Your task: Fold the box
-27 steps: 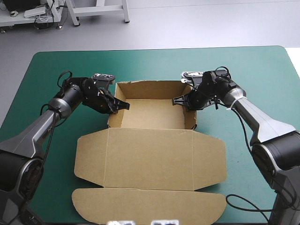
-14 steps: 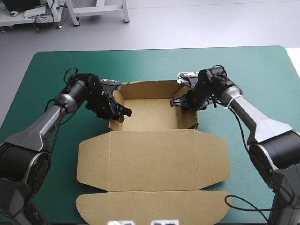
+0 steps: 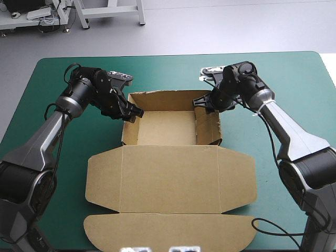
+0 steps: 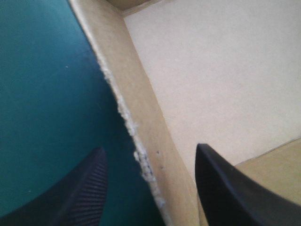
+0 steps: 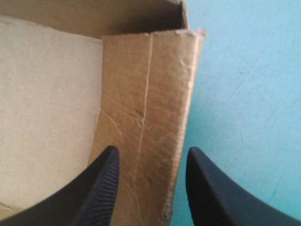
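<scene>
Brown box [image 3: 167, 178] on teal-green desk [image 3: 294, 79], lid flat; left end effector [image 4: 149, 148] spread astride left wall [image 4: 141, 122]; right end effector [image 5: 151, 149] spread astride right wall [image 5: 150, 94], contact unclear

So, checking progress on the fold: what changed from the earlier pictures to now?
Both opened and rose: the left gripper above the left wall, the right gripper above the right wall. Both stand open astride those walls. The lid stayed flat.
</scene>
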### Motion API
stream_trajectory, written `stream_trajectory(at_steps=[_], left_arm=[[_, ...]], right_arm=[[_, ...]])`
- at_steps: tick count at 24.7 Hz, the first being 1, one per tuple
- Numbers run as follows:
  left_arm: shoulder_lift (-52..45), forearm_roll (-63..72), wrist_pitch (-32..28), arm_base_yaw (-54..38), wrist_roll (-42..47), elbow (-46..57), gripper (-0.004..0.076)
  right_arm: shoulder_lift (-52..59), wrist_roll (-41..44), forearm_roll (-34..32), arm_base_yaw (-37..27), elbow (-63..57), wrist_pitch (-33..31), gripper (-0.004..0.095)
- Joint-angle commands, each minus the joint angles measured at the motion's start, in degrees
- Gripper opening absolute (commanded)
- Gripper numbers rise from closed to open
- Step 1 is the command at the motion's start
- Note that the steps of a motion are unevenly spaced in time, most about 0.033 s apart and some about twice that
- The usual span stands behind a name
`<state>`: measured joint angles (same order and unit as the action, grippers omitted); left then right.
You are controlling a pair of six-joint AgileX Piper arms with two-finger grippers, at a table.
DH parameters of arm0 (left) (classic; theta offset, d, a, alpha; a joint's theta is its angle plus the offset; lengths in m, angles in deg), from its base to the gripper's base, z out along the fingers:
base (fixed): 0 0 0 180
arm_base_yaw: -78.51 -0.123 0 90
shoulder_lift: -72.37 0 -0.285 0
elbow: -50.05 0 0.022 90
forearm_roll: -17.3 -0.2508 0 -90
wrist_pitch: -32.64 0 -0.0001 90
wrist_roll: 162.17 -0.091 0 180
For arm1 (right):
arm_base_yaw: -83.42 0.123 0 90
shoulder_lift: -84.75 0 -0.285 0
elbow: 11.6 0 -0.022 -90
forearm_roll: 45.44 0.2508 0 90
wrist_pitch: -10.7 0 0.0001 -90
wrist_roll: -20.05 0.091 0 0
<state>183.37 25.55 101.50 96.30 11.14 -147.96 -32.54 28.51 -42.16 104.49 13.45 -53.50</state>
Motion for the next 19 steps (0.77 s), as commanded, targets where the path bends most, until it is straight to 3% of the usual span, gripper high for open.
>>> stream_trajectory(at_steps=[1,4,8,12,15,19], left_arm=[[-2.9,-1.7,2.4,0.3,1.6,-5.7,0.0405],[-2.9,-2.2,5.1,0.3,2.1,-11.6,0.0405],[-4.0,-0.2,5.1,0.3,6.7,-16.8,0.0379],[-6.4,0.7,5.1,0.3,7.5,-20.6,0.0213],[-10.9,-3.1,5.1,0.3,5.8,-21.0,-0.0013],[-19.1,-7.2,5.1,0.3,5.6,-20.5,-0.0009]], right_arm=[[3.1,-0.3,-0.4,0.0,6.8,-1.5,0.0424],[3.1,-0.5,-3.3,0.0,14.0,-7.4,0.0424],[4.9,-0.5,-3.7,0.0,17.9,-7.4,0.0424],[7.7,-0.3,-4.3,-0.1,18.4,-7.4,0.0424],[10.5,2.4,-4.1,-0.1,18.2,-7.4,0.0424],[11.7,2.3,-3.3,-0.1,15.3,-7.4,0.0424]])
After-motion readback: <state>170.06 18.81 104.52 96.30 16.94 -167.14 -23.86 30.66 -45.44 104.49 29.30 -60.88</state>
